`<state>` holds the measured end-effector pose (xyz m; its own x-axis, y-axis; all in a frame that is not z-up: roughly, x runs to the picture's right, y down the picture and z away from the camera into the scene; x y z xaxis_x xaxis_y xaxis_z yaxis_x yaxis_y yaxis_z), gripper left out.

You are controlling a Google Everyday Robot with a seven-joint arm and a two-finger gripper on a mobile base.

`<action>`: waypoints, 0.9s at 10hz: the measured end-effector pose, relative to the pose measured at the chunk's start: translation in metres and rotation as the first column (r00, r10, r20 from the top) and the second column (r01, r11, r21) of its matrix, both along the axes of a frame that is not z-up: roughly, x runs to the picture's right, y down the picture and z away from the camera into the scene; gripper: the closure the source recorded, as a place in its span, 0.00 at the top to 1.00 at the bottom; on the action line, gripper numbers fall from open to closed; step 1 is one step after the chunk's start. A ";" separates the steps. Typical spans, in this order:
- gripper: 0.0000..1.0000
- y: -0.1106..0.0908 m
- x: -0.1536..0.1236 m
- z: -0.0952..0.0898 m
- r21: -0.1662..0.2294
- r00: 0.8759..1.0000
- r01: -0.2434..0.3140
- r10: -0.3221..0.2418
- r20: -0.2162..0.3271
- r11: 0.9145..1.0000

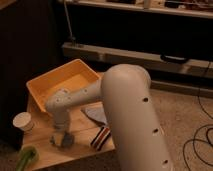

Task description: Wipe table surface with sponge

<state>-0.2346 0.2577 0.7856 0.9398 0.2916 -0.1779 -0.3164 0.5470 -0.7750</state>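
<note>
In the single camera view, I am reaching my white arm (100, 97) down over the small, light tan wooden table surface (82, 147), and my two-finger gripper (61, 139) is sitting low at the near-left part of it, right at the wood. The small light-blue rectangular sponge (64, 140) is showing at the gripper's tip, pressed between my tool and the planks. I judge that I am gripping it, but whether my tool is clamped tight or only resting on the block I cannot tell from here.

Around my working patch, the orange-yellow plastic tray (47, 82) is lying just behind the gripper, toward the back left corner. A small white paper cup (22, 121) is standing near the left edge, a green object (25, 159) is lying at the near-left corner, a striped dark-red, white and black object (101, 137) is resting just to the right of the sponge, and a thin pale grey-white cloth (96, 114) is lying behind that, partly hidden under my arm.

To wipe well, I judge that I should be keeping steady, light downward pressure so the sponge stays flat on the wood, and sweeping along the plank grain in the bare strip between the cup and the striped object. The strokes want to be short and even, since the free area is narrow; pushing too far right would shove the striped object off the edge, and too far left would tip the cup.
</note>
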 end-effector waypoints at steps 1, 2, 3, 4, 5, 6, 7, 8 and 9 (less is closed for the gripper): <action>0.06 0.005 0.004 -0.006 -0.003 1.000 -0.007 0.007 0.003 1.000; 0.06 0.011 0.012 -0.013 -0.006 1.000 -0.017 0.017 0.001 1.000; 0.06 0.016 0.024 -0.023 0.002 0.999 -0.045 0.045 -0.005 0.999; 0.06 0.013 0.036 -0.029 0.013 0.997 -0.073 0.074 -0.018 0.997; 0.06 0.011 0.043 -0.030 0.022 0.996 -0.084 0.084 -0.034 0.996; 0.06 0.009 0.051 -0.028 0.032 0.994 -0.093 0.095 -0.059 0.995; 0.06 0.002 0.061 -0.022 0.046 0.990 -0.108 0.111 -0.085 0.993; 0.06 -0.006 0.073 -0.015 0.057 0.986 -0.113 0.119 -0.117 0.992; 0.06 -0.014 0.080 -0.009 0.067 0.982 -0.118 0.126 -0.141 0.991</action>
<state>-0.1543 0.2437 0.7770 0.8622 0.4166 -0.2883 -0.4898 0.5403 -0.6842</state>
